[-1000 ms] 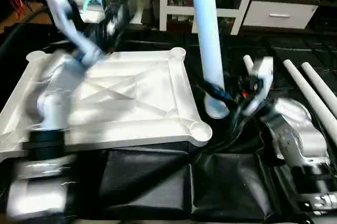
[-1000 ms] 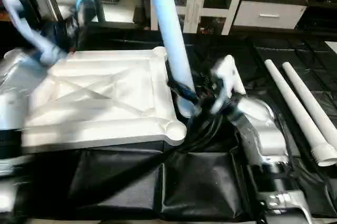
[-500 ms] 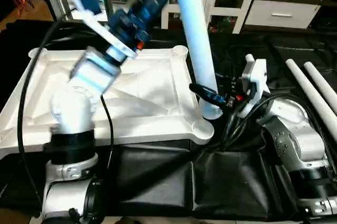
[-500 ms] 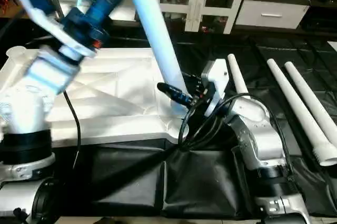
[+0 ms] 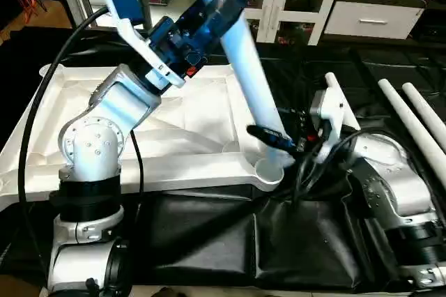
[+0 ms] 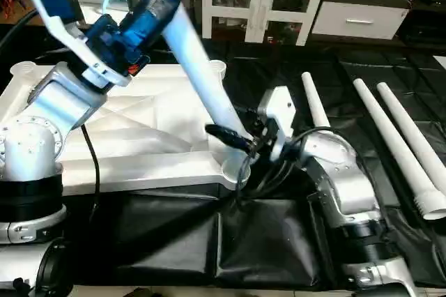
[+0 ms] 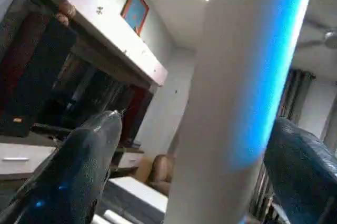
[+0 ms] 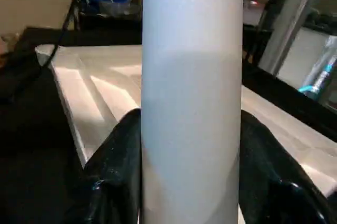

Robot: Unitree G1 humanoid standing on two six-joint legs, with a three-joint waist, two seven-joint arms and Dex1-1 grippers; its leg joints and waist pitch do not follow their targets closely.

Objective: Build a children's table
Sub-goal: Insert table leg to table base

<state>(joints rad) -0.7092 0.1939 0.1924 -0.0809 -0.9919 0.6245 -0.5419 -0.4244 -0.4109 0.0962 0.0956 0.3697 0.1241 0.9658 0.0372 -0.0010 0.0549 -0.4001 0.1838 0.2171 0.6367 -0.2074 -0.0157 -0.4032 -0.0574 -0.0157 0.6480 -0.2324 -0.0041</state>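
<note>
Left eye view, progress: the table top (image 5: 188,130) lies ribbed side up on the black cloth (image 5: 202,234); one leg (image 5: 245,67) stands tilted with its foot at the near right corner socket (image 5: 268,169), apparently going in but, as I judge it, not yet seated straight. No other leg stands in a socket.

Left eye view, left arm: the left gripper (image 5: 209,14) reaches up and across the top, its fingers set around the upper part of the leg.

Left eye view, right arm: the right gripper (image 5: 279,140) comes in level from the right and takes the leg low down, just above the socket.

Right eye view, still to do: three spare legs (image 6: 390,143) lie on the cloth to the right, well apart from the top, so most of the fitting remains.

Left wrist view, fingers: the dark fingers (image 7: 79,161) stand spread on either side of the leg, with a gap showing on one side; they look loose around it, not pinching.

Right wrist view, fingers: the black fingers (image 8: 113,161) press against both sides of the leg, pinching it, with the table top behind.
</note>
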